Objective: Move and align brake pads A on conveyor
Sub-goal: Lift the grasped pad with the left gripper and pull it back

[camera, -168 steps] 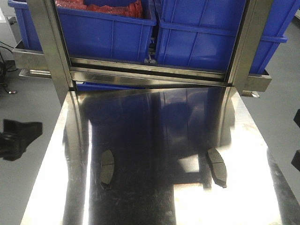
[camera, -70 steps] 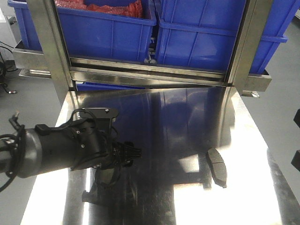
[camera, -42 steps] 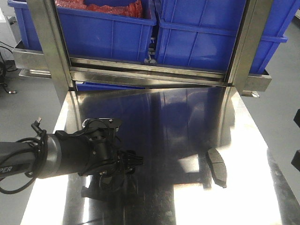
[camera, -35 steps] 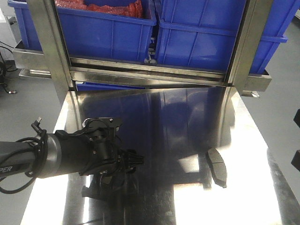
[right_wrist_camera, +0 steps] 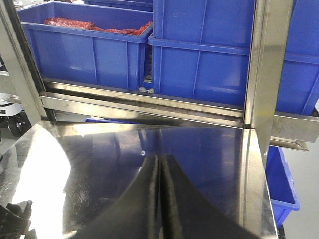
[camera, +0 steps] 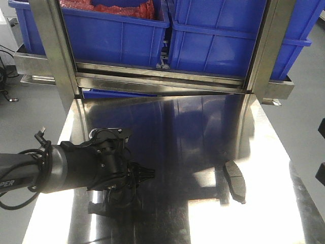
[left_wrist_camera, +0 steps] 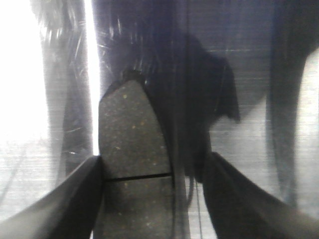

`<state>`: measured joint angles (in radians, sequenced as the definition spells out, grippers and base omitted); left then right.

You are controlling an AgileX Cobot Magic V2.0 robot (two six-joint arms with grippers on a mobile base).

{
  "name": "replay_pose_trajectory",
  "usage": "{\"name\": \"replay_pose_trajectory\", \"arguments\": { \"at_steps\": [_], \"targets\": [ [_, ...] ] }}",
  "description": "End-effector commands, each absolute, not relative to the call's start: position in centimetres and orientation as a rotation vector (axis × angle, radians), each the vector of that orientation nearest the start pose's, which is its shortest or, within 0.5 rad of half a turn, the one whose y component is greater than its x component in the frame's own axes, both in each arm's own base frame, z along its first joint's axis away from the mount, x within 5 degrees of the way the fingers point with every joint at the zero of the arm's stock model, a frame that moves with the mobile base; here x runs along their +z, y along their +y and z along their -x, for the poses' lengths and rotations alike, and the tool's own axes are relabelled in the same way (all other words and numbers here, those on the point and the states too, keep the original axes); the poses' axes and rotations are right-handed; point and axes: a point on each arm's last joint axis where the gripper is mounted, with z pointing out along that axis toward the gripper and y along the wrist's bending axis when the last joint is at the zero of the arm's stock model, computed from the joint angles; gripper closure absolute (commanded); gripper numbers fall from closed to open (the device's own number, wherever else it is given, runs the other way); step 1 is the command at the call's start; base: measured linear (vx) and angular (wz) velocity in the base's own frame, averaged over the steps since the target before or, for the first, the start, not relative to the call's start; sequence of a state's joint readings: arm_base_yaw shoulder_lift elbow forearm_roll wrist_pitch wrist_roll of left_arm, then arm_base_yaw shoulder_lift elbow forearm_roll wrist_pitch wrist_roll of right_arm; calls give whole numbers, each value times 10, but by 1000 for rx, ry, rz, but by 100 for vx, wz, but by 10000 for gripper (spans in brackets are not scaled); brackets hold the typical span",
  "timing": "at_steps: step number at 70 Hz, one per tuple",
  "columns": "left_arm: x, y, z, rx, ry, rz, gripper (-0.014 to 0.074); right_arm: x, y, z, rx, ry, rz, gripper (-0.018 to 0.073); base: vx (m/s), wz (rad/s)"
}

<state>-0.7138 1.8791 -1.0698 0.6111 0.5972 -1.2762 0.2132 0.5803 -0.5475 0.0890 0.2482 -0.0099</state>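
Found one brake pad A [left_wrist_camera: 132,144] lying flat, grey face up, on the shiny steel worktop [camera: 269,152], between the two fingers of the left gripper [left_wrist_camera: 153,162]. Saw this gripper spread wider than the pad, its left finger at the pad's edge, its right finger a little apart. Saw a second brake pad A [camera: 235,180] well apart, on the worktop's right side. Noted the right gripper [right_wrist_camera: 158,160] pressed together on nothing. Noted blue bins [camera: 122,33] behind the worktop.

table [camera: 264,152]: brushed stainless, mirror-glossy, fine scratches. brake pad [left_wrist_camera: 132,134]: matt, grainy grey friction face. bins [camera: 218,46]: smooth blue plastic, slight sheen.
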Motion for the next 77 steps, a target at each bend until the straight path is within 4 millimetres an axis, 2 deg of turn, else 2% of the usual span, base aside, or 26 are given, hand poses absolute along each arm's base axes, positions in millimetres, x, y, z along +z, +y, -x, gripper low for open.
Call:
{"name": "replay_pose_trajectory", "arguments": {
  "at_steps": [1, 24, 51, 77],
  "targets": [
    [164, -215, -290, -33, 2633, 141, 253, 344, 27, -121, 222, 1663, 130, 568, 0, 0],
    [169, -212, -290, -4, 2618, 120, 372, 344, 27, -121, 222, 1663, 130, 568, 0, 0],
    [175, -212, -290, -7, 2597, 103, 384, 344, 27, -121, 222, 1663, 130, 568, 0, 0],
    [217, -199, -285, 11, 2484, 83, 384, 344, 27, -121, 222, 1663, 130, 568, 0, 0]
  ]
}}
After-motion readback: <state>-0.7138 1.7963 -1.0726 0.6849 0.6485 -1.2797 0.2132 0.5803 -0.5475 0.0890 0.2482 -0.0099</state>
